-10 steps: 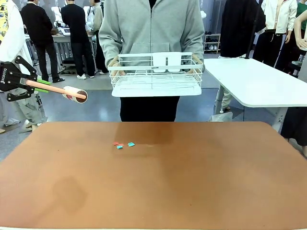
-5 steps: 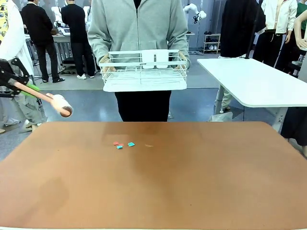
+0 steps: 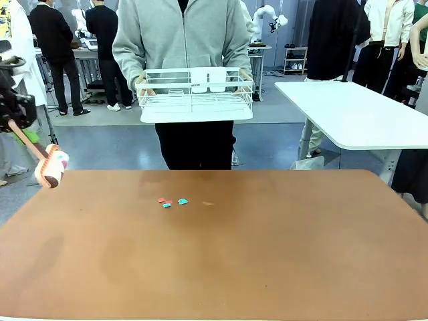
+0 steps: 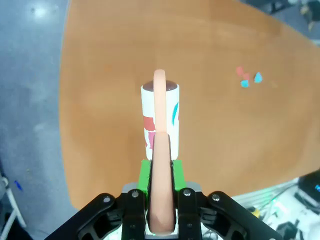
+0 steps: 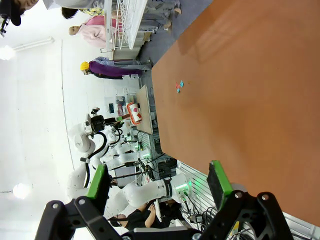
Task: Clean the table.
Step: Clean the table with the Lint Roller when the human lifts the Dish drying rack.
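Left jaws clamp lint roller (image 4: 160,117) above worktop (image 3: 267,254) edge; right jaws wide, empty; coloured scraps (image 3: 172,201) not yet collected.

black left end effector (image 4: 161,172), green pads (image 4: 144,175), seemingly silver screws (image 4: 186,192).

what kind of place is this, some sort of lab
Probably a robotics lab or test hall: the left claw grips a lint roller at the brown table, a white table stands beside it, and people stand at workbenches behind.
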`<state>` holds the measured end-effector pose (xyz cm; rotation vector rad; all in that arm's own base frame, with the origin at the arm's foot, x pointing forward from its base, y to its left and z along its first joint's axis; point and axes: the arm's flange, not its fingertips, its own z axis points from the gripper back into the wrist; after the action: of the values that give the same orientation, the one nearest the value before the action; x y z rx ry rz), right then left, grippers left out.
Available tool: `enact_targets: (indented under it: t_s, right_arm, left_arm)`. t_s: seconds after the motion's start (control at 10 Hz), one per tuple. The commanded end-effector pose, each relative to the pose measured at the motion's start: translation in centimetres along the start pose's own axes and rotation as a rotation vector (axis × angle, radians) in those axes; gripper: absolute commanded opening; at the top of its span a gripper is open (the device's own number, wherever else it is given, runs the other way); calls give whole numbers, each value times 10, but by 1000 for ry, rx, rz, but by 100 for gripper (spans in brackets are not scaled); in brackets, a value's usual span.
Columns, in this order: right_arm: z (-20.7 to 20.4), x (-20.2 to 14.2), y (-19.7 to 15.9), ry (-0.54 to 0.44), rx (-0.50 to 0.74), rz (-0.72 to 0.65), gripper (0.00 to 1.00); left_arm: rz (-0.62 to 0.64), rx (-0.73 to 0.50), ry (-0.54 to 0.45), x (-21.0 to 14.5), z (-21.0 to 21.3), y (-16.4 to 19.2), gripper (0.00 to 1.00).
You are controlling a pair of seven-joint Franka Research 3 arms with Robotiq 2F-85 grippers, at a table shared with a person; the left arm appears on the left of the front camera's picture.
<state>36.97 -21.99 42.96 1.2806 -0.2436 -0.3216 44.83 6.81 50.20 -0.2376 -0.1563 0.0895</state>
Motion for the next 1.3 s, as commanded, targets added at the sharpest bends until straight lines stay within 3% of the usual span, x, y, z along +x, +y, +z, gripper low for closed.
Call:
enact_targets:
  t_s: [0.0, 0.1, 0.6, 0.9, 1.2]
  right_arm:
    - [1, -1, 4, -1, 10, 7, 100]
    - [1, -1, 4, -1, 10, 7, 100]
    - [1, -1, 4, -1, 10, 7, 100]
    - [1, -1, 4, -1, 10, 7, 100]
    - [1, -1, 4, -1, 10, 7, 100]
  left_arm:
    - [-23, -162, 39, 11, 5, 7, 21]
    - [0, 0, 0, 0, 0, 0, 21]
    - [-14, -24, 9, 6, -2, 1, 21]
    - [-82, -70, 83, 66, -30, -11, 21]
    - [-90, -147, 146, 92, -67, -23, 21]
